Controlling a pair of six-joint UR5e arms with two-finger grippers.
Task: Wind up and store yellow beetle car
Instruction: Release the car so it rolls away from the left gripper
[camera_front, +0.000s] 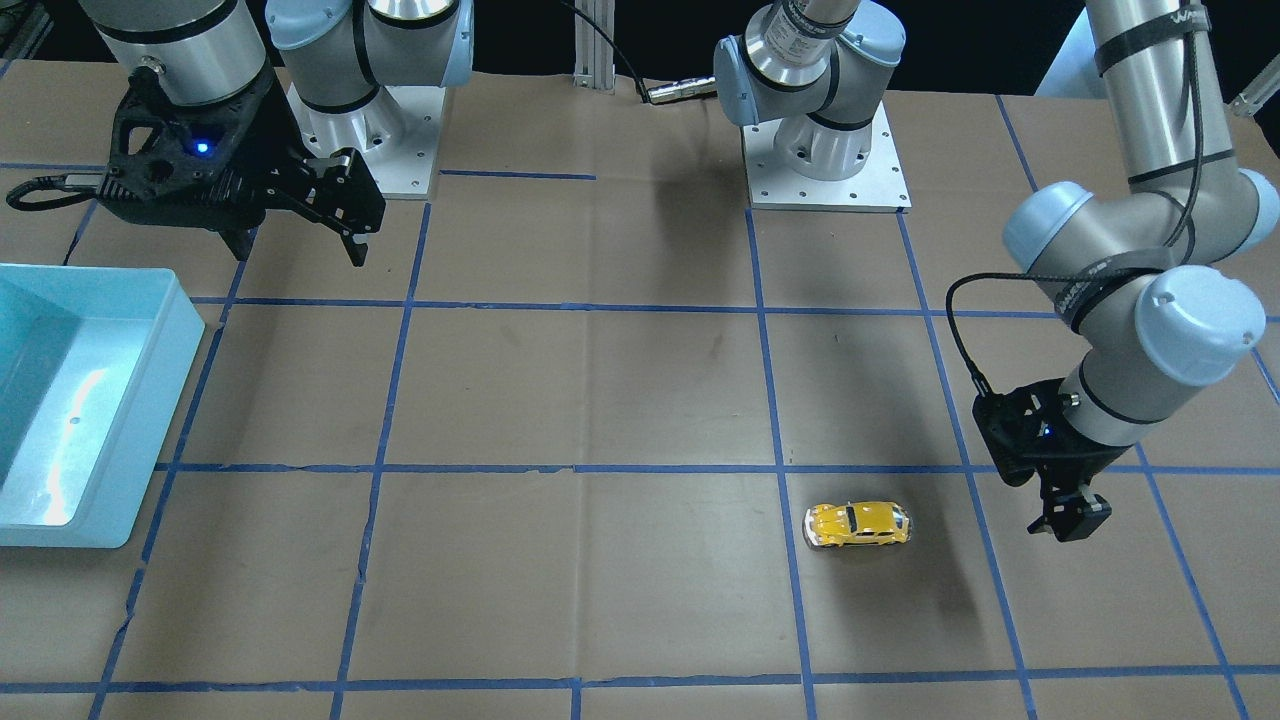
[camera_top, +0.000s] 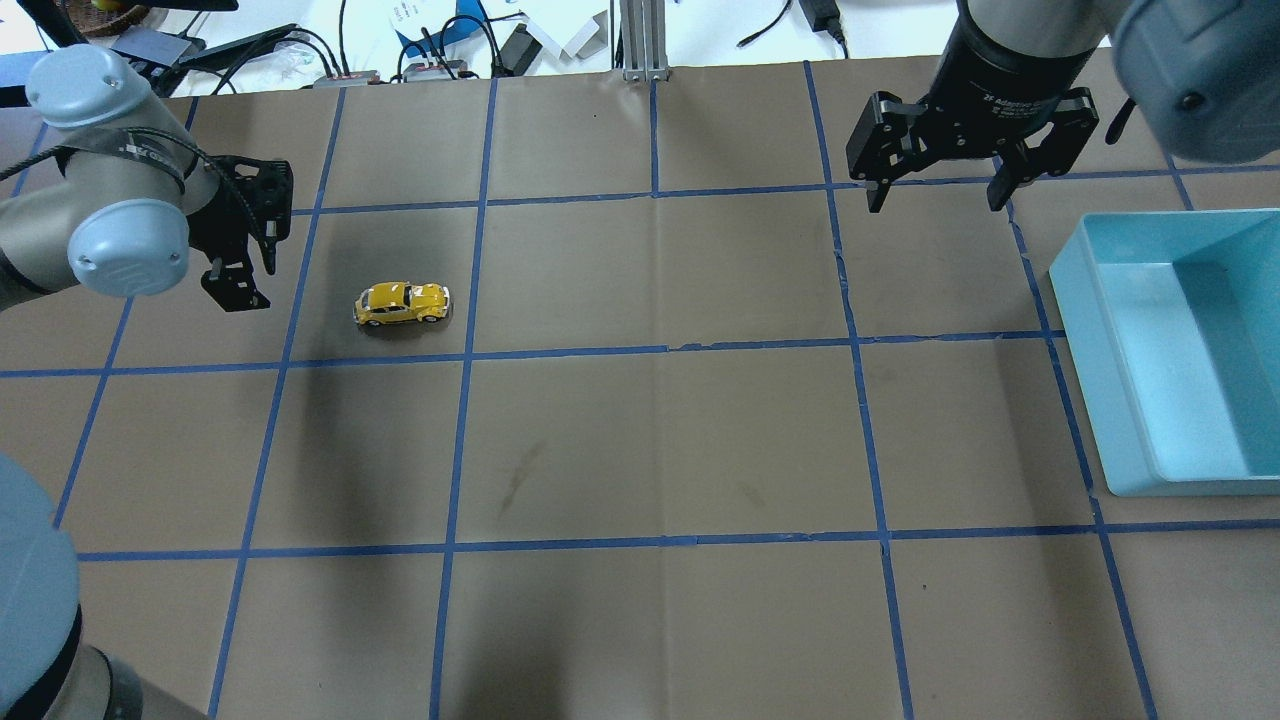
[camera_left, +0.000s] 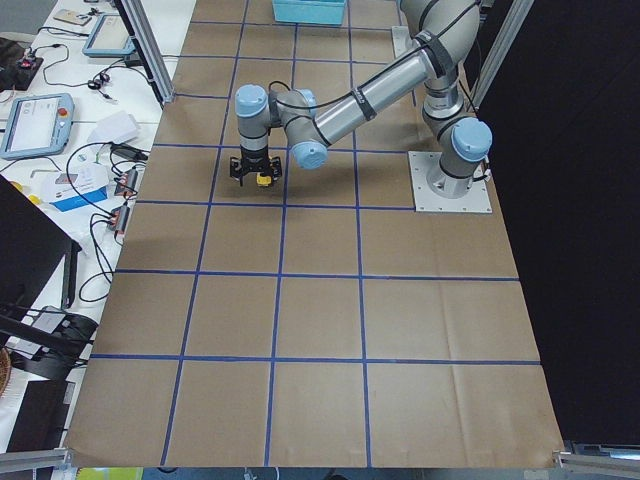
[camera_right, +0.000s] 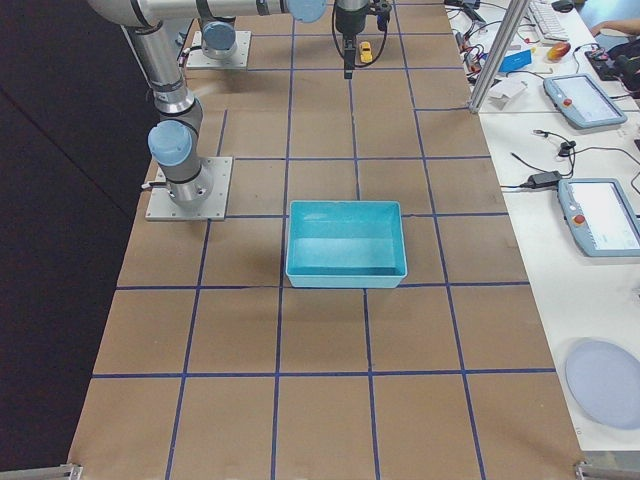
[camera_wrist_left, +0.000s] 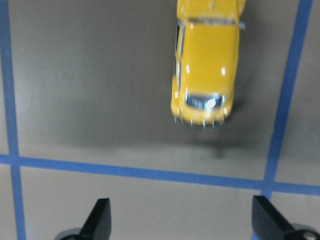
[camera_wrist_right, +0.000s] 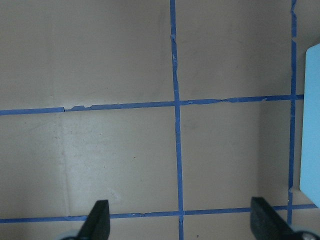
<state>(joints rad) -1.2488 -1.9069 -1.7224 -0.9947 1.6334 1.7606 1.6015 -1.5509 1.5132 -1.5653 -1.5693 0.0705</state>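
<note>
Left hand (camera_wrist_left: 182, 220) low (fingers spread), right hand (camera_top: 937, 188) spread

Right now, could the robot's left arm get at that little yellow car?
Probably yes. The left gripper hangs open close beside the yellow beetle car, which stands alone on its wheels with nothing between them. The wrist view shows the car just ahead of the spread jaws.

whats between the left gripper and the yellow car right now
Just bare brown paper crossed by one blue tape line. The overhead view shows it between the left gripper and the car; nothing else.
</note>
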